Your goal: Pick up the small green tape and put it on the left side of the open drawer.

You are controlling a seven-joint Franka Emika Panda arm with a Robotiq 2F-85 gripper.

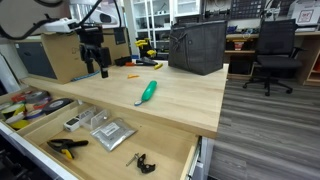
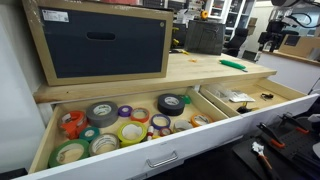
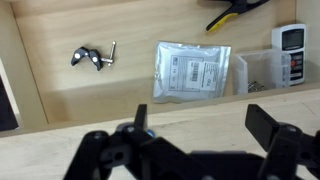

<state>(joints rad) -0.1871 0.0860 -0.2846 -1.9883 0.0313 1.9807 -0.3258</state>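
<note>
Pale wood runs from the tabletop (image 1: 185,95) to the open drawer (image 1: 168,145), whose compartments hold a silver pouch (image 3: 192,70), a white handheld meter (image 3: 291,62), a yellow-handled clamp (image 1: 66,146) and a small black fitting (image 3: 88,57). A neighbouring drawer (image 2: 47,132) is packed with tape rolls (image 2: 131,130). The gripper (image 3: 200,125) hovers over the tabletop's edge, its fingers (image 3: 140,118) wide apart and empty, with a teal oblong (image 1: 147,92) nearby. The small green tape is too small to pick out with certainty.

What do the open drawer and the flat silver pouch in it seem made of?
The open drawer: pale wood or wood-look laminate, matte, faint grain visible. The silver pouch: likely metallised plastic film, judging by its grey sheen, creases and printed white label.
</note>
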